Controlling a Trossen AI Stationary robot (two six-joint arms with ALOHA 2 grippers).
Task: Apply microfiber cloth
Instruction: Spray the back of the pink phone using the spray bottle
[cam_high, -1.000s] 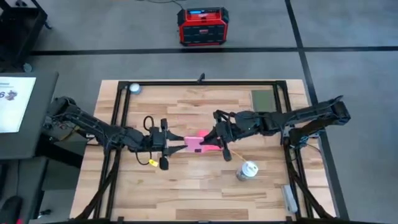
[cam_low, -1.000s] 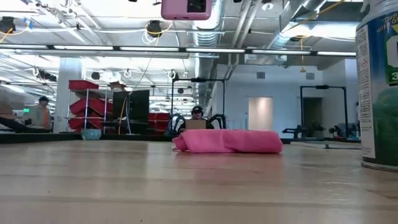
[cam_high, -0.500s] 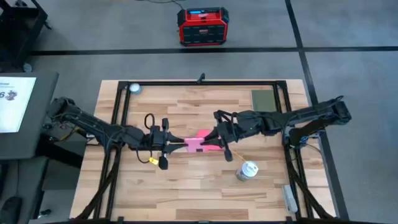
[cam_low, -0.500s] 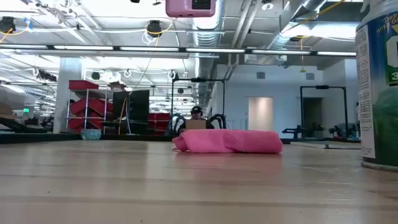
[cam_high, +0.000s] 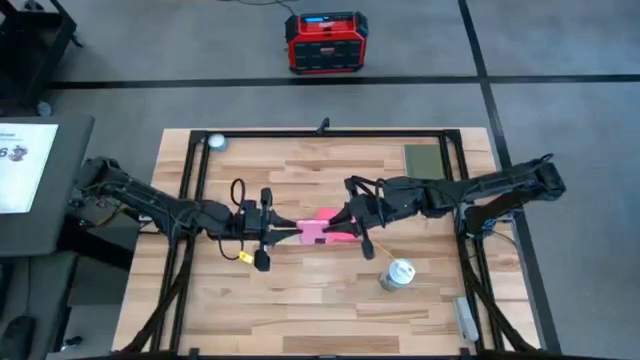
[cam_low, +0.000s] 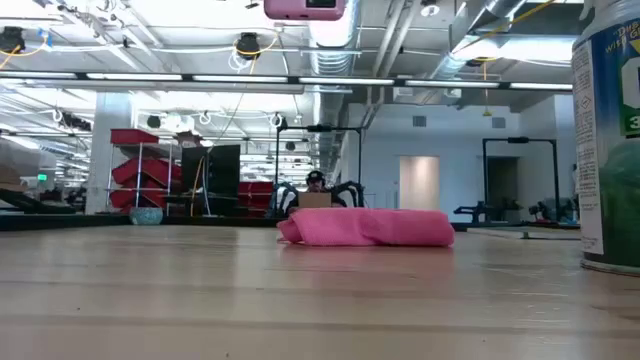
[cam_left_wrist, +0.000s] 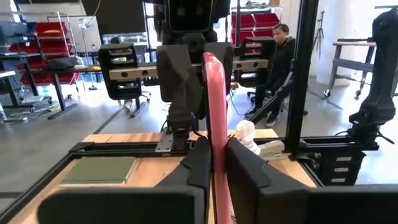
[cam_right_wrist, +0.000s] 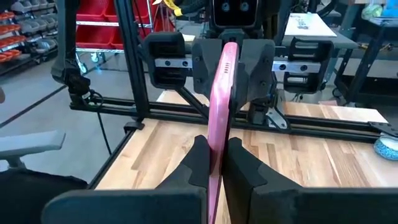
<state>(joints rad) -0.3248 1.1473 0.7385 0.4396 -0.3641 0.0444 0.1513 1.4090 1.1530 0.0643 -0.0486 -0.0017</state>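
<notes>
High view: left gripper (cam_high: 285, 234) and right gripper (cam_high: 342, 226) meet nose to nose over the middle of the wooden surface (cam_high: 300, 300). Between them a pale-pink phone (cam_high: 313, 232) is held up off the wood, each set of jaws clamped on one end. The cloth (cam_high: 328, 218) shows as a bright pink patch just beside the phone, under the right gripper's tip, not in either jaws. A can (cam_high: 396, 273) stands nearer the front edge, a green pad (cam_high: 421, 159) lies at the far right corner.

Low view: cloth (cam_low: 368, 226) lies bunched flat on the surface; phone (cam_low: 305, 8) hangs well above it, grippers out of shot.

Left wrist view: jaws narrow, pinching the phone (cam_left_wrist: 215, 99) edge-on; cloth not visible.

Right wrist view: same, jaws narrow on the phone (cam_right_wrist: 221, 93), left gripper gripping its far end.
</notes>
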